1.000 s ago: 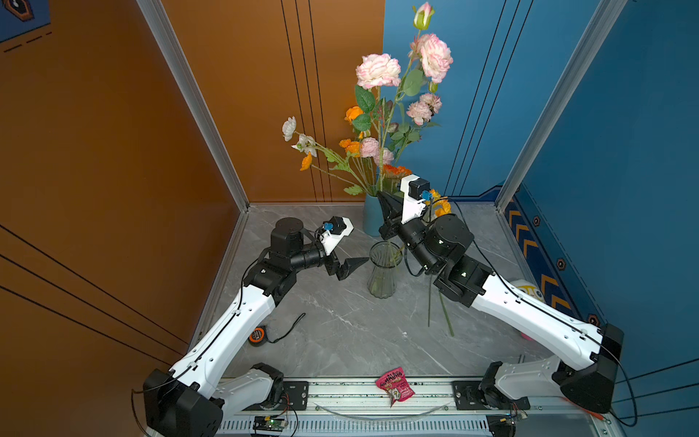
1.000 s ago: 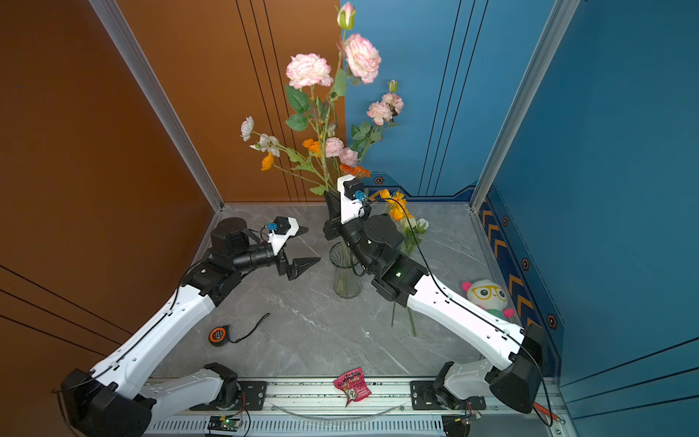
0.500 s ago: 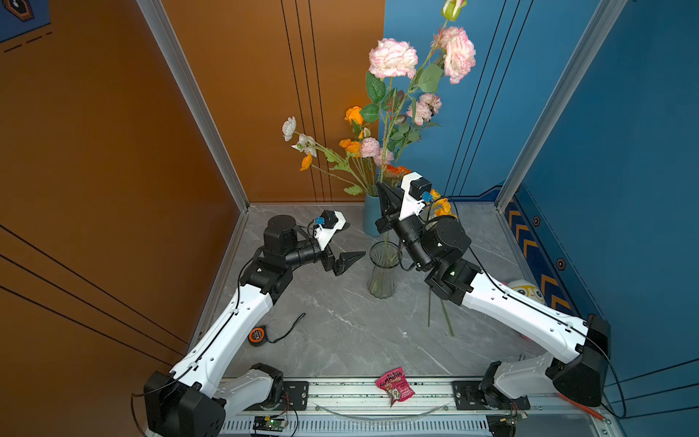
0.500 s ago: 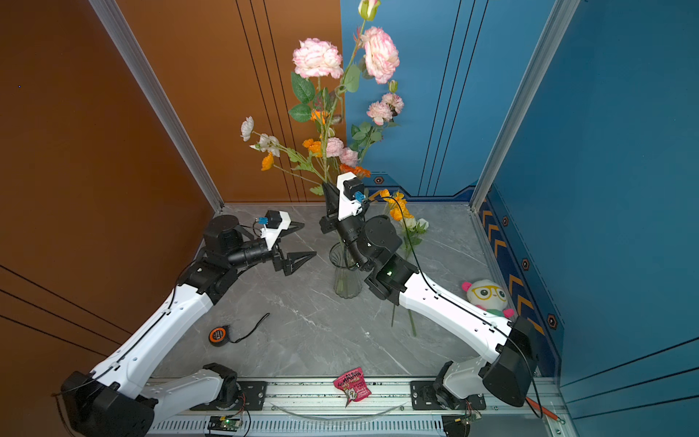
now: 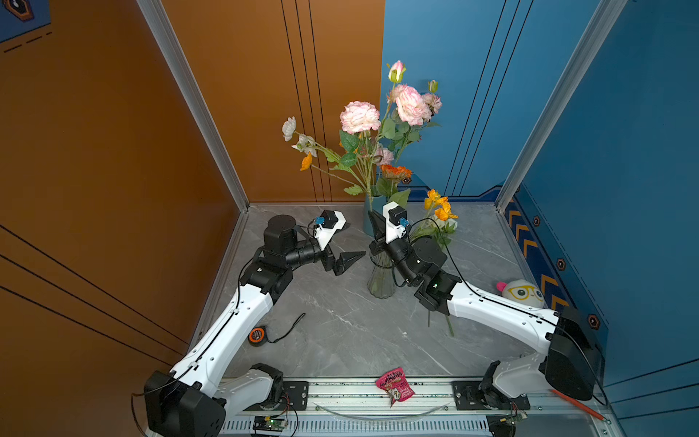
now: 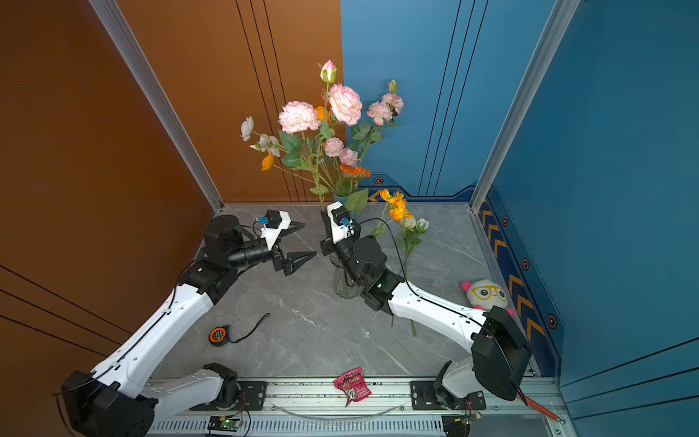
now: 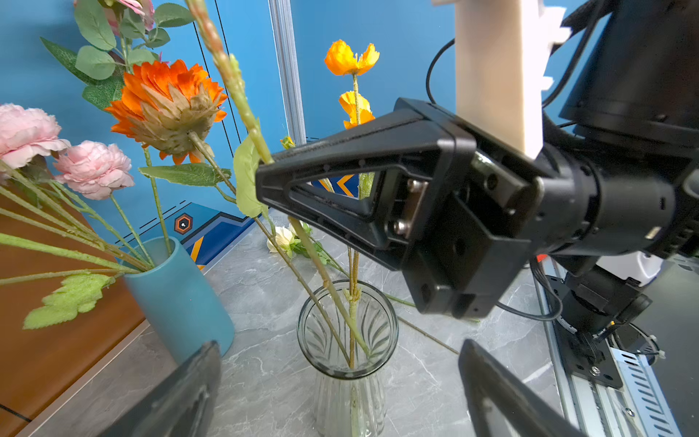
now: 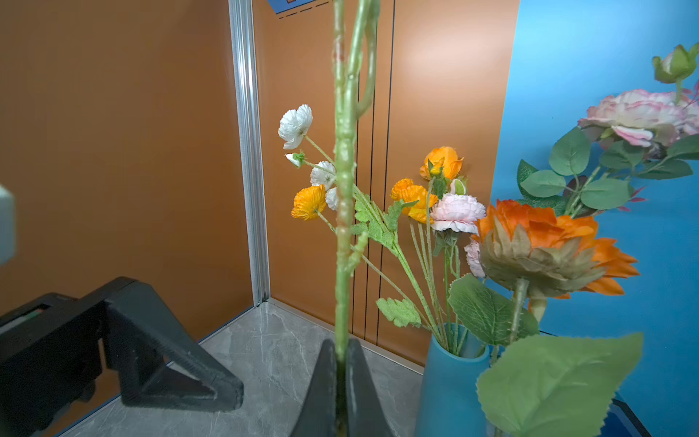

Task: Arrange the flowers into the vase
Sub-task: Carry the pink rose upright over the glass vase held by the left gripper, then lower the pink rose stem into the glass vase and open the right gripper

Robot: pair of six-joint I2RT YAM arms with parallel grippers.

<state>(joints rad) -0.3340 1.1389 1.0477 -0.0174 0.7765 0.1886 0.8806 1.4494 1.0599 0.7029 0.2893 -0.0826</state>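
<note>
– While the central glass vase (image 5: 381, 282) is receiving a stem, what is changing?
– The blooms are sitting lower than a second ago. The right gripper (image 7: 264, 172), clamped on the pink rose stem (image 8: 344, 227), is lowering it into that vase. Only release is probably remaining.
– What is the left gripper (image 5: 350, 244) doing?
– It is waiting at 9 o'clock, jaws spread wide, gripping nothing.
– Which view is confirming entry?
– The left wrist view is showing the stem's foot inside the glass rim; in both top views the right arm is covering the vase mouth. At 2 o'clock, orange and white flowers (image 5: 438, 210) are waiting; the blue vase (image 7: 181, 295) at 12 o'clock is holding others.
</note>
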